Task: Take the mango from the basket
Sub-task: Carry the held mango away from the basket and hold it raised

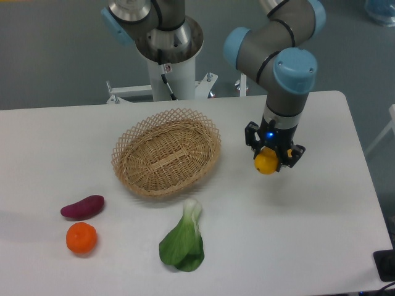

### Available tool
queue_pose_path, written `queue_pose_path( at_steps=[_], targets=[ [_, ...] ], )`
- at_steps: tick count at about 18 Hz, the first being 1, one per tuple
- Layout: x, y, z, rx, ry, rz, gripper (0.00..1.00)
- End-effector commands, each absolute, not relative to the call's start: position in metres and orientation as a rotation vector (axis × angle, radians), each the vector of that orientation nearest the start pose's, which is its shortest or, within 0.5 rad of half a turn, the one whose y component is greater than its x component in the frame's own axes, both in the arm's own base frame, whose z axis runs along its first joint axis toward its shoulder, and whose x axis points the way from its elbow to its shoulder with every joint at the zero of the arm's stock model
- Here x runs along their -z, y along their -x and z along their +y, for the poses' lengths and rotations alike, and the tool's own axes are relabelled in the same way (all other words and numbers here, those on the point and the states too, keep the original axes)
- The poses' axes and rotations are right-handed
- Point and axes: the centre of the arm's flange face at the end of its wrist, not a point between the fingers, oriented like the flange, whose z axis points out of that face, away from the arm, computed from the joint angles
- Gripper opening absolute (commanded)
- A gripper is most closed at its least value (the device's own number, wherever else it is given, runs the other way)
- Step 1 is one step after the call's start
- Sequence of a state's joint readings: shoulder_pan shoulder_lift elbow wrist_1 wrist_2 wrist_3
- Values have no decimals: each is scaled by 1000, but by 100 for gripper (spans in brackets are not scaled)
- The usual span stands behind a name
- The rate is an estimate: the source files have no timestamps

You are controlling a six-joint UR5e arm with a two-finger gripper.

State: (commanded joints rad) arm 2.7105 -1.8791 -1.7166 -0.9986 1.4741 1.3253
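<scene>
The mango (266,163) is a yellow-orange fruit held in my gripper (270,159), to the right of the basket and above the white table. The gripper is shut on it, with black fingers on either side; only the fruit's lower part shows. The basket (166,152) is a shallow oval of tan wicker with a lattice rim, standing at the table's middle with nothing inside it.
A purple sweet potato (83,206) and a round orange tangerine (81,238) lie at the front left. A green leafy vegetable (184,240) lies in front of the basket. The arm's base (166,43) stands behind the table's back edge.
</scene>
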Motion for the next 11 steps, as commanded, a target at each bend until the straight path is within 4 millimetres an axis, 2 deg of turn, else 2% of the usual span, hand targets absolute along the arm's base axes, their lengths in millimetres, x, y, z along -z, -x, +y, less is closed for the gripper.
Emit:
queue_pose_path(
  at_steps=[5,8,11],
  targets=[
    [-307,491,381,-139,3009,299,41],
    [-299,504,387,-168,3059,332,42],
    [-303,514,393,-194,3062,338,42]
  ],
)
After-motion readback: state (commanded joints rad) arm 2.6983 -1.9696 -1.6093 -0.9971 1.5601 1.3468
